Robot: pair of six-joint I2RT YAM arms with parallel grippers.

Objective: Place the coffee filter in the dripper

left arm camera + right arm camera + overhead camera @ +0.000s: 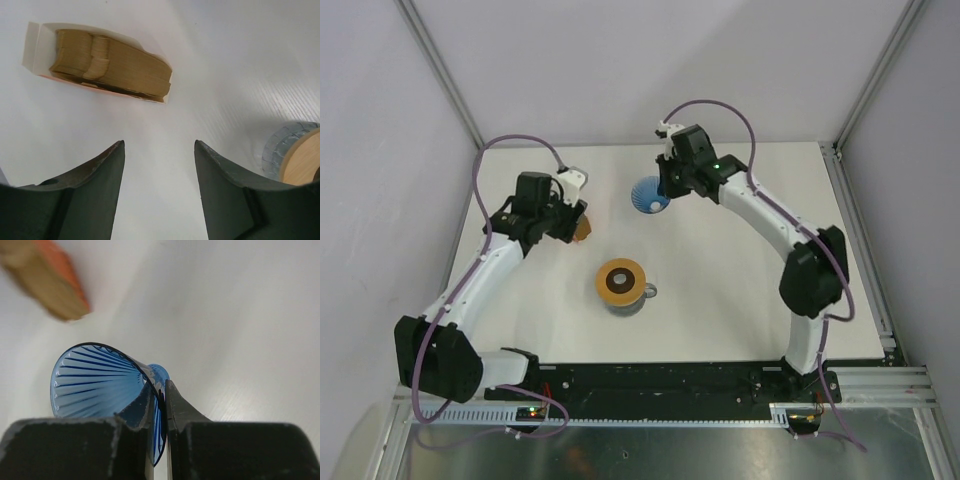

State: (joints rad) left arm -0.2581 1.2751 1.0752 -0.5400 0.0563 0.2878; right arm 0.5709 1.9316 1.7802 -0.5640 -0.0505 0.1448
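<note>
The small blue translucent cone-shaped dripper (pixel 97 385) with ribbed sides hangs above the far middle of the white table (pixel 720 300), tilted so its wide mouth faces sideways. The right gripper (pixel 159 390) pinches its wall at the rim, one finger inside the cone and one outside. From above we see only part of the dripper (pixel 646 197), since the right gripper (pixel 665 185) covers its right edge. It hangs well clear of the table. Its narrow end is mostly hidden behind the fingers.

To the left lies the orange packet of stacked tan filter papers (pixel 110 65), open on the side towards the left wrist camera and full. One fold of paper stands a little proud of the stack; whether it is a single loose coffee filter we cannot tell. From above the packet (pixel 583 229) is largely covered by the left gripper (pixel 575 215), whose jaws are spread wide with only bare table between them (pixel 159 145).

Nearer the arms stands the clear glass carafe (pixel 638 300) topped by a round tan-orange ring (pixel 621 281). The left wrist view cuts both off at its right edge.
</note>
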